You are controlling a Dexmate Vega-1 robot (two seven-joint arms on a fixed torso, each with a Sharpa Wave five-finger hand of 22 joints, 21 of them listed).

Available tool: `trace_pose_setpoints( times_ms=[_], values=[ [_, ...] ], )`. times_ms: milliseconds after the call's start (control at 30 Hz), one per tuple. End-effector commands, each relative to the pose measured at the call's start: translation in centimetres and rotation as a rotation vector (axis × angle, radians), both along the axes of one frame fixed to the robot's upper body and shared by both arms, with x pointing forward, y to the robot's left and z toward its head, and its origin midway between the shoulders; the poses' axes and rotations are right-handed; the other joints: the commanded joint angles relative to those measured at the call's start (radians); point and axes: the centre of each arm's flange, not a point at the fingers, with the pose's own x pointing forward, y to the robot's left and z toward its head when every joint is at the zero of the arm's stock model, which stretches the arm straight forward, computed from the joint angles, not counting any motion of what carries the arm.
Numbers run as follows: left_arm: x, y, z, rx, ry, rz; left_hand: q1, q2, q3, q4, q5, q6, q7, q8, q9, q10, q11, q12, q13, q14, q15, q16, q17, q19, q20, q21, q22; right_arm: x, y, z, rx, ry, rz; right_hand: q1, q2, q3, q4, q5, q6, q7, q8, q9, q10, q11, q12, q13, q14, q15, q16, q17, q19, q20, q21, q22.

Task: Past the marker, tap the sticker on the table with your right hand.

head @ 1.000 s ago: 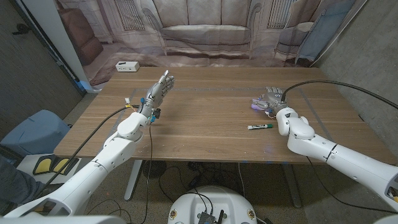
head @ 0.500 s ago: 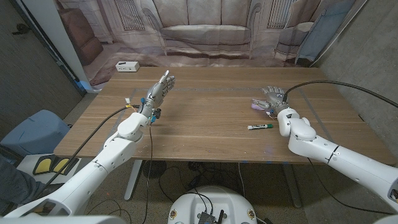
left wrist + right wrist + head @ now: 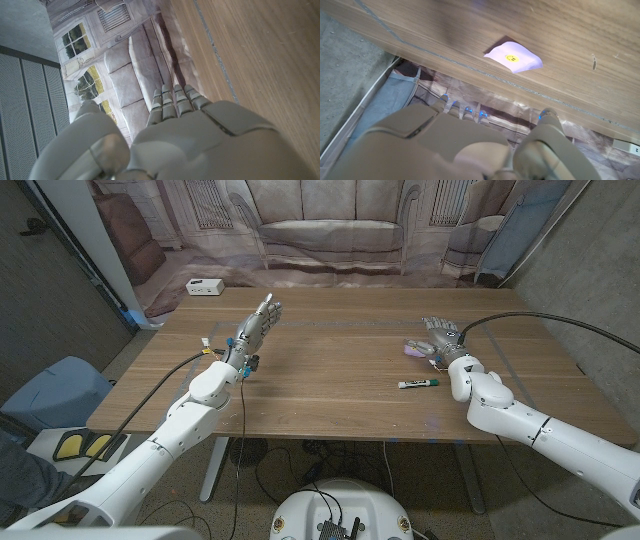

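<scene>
A small pale slip with a yellow smiley sticker (image 3: 412,348) lies on the wooden table (image 3: 330,380) at the right, beyond a green-capped white marker (image 3: 420,384). My right hand (image 3: 443,337) hovers just right of the sticker, fingers stretched out and holding nothing. In the right wrist view the sticker (image 3: 514,56) lies ahead of the right hand (image 3: 470,145), with a gap between them. My left hand (image 3: 257,323) stands at the table's left, fingers straight and raised, with nothing in it; the left wrist view shows the palm of the left hand (image 3: 175,135).
A white box (image 3: 204,286) sits at the table's far left corner. A printed sofa backdrop (image 3: 330,230) hangs behind the far edge. A blue chair (image 3: 50,390) stands off the left side. Bare wood lies between the two hands.
My right hand and forearm have shifted slightly to the right and farther back, uncovering more of the sticker. The left arm has stayed put.
</scene>
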Motion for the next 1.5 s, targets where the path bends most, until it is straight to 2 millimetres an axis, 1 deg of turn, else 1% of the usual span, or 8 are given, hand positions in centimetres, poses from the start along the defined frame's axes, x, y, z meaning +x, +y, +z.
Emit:
trace_pose_setpoints(
  times_ms=[33, 233, 533, 667, 933, 967, 1300, 1500],
  values=[
    [0.1, 0.1, 0.2, 0.005, -0.005, -0.002, 0.004, 0.01, 0.001, -0.008, -0.003, 0.008, -0.002, 0.0, 0.002, 0.011, -0.001, -0.002, 0.0, 0.005, 0.003, 0.002, 0.003, 0.005, 0.005, -0.005, 0.005, -0.4, 0.1, 0.3, 0.062, -0.056, 0.06, 0.009, 0.001, 0.005, -0.007, 0.0, -0.058, -0.002, 0.005, 0.005, -0.126, 0.003, 0.009, 0.003, -0.203, -0.001, 0.008, 0.002, -0.105, -0.02, 0.013, 0.003],
    [0.1, 0.2, 0.4, 0.007, -0.006, -0.002, 0.005, 0.011, 0.001, -0.008, -0.003, 0.008, -0.003, 0.0, 0.002, 0.012, 0.002, -0.002, 0.0, 0.006, 0.003, 0.002, 0.003, 0.005, 0.004, -0.005, 0.005, -0.5, -0.2, 0.2, 0.139, -0.106, 0.133, 0.021, -0.002, 0.01, -0.016, 0.0, -0.04, 0.009, 0.006, 0.005, -0.067, 0.0, 0.029, 0.002, -0.137, -0.019, 0.025, -0.003, -0.015, -0.07, 0.033, 0.0],
    [0.1, 0.5, 0.5, 0.009, -0.011, -0.001, 0.005, 0.012, 0.002, -0.01, -0.004, 0.009, -0.003, -0.001, 0.002, 0.012, 0.001, -0.002, 0.0, 0.007, 0.003, 0.002, 0.003, 0.005, 0.003, -0.005, 0.005, -0.6, -0.8, 0.1, 0.282, -0.16, 0.24, 0.038, -0.005, 0.017, -0.028, 0.0, 0.058, 0.014, 0.031, 0.001, 0.011, 0.005, 0.048, -0.001, -0.07, -0.03, 0.036, -0.008, 0.055, -0.09, 0.038, -0.003],
    [0.1, 0.5, 0.5, 0.007, -0.01, -0.003, 0.005, 0.012, 0.002, -0.011, -0.004, 0.009, -0.003, -0.001, 0.002, 0.014, 0.002, -0.001, 0.0, 0.007, 0.003, 0.002, 0.003, 0.005, 0.003, -0.005, 0.005, -0.6, -1.2, 0.0, 0.345, -0.181, 0.297, 0.056, -0.005, 0.024, -0.037, 0.001, 0.119, 0.024, 0.036, -0.001, 0.053, 0.014, 0.052, -0.003, -0.011, -0.039, 0.045, -0.01, 0.15, -0.11, 0.053, -0.004],
    [0.2, 0.2, 0.5, 0.009, -0.012, -0.009, 0.006, 0.014, 0.003, -0.012, -0.004, 0.01, -0.003, -0.001, 0.002, 0.012, -0.001, -0.002, 0.0, 0.008, 0.003, 0.001, 0.003, 0.005, 0.003, -0.005, 0.005, -1.2, -1.3, 0.2, 0.356, -0.22, 0.337, 0.075, -0.009, 0.029, -0.045, 0.002, 0.152, 0.045, 0.034, -0.003, 0.096, 0.013, 0.059, -0.004, 0.033, -0.046, 0.049, -0.012, 0.218, -0.119, 0.06, -0.006],
    [0.2, 0.2, 0.5, 0.01, -0.012, -0.01, 0.006, 0.014, 0.003, -0.012, -0.004, 0.01, -0.002, -0.001, 0.002, 0.012, -0.001, -0.002, 0.0, 0.007, 0.003, 0.001, 0.003, 0.005, 0.003, -0.005, 0.005, -1.2, -1.3, 0.3, 0.363, -0.225, 0.346, 0.078, -0.01, 0.03, -0.047, 0.002, 0.155, 0.046, 0.033, -0.003, 0.104, 0.009, 0.059, -0.004, 0.041, -0.047, 0.05, -0.012, 0.229, -0.131, 0.061, -0.006],
    [0.1, 0.0, 0.7, 0.015, -0.016, -0.008, 0.006, 0.015, 0.004, -0.014, -0.004, 0.009, -0.003, -0.002, 0.002, 0.012, 0.001, -0.003, 0.0, 0.007, 0.003, 0.001, 0.003, 0.006, 0.003, -0.004, 0.005, -1.5, -1.4, 0.6, 0.431, -0.241, 0.415, 0.09, -0.014, 0.031, -0.05, 0.002, 0.192, 0.061, 0.036, -0.004, 0.141, 0.016, 0.065, -0.005, 0.073, -0.043, 0.051, -0.015, 0.262, -0.132, 0.058, -0.008],
    [0.1, 0.0, 0.7, 0.012, -0.017, -0.008, 0.007, 0.015, 0.004, -0.015, -0.004, 0.01, -0.003, -0.001, 0.002, 0.012, 0.0, -0.003, 0.0, 0.009, 0.004, 0.001, 0.003, 0.006, 0.002, -0.004, 0.005, -1.5, -1.5, 0.7, 0.507, -0.243, 0.471, 0.092, -0.016, 0.03, -0.048, 0.001, 0.252, 0.057, 0.051, -0.004, 0.142, 0.019, 0.058, -0.005, 0.074, -0.042, 0.044, -0.014, 0.261, -0.13, 0.045, -0.008]
  ],
)
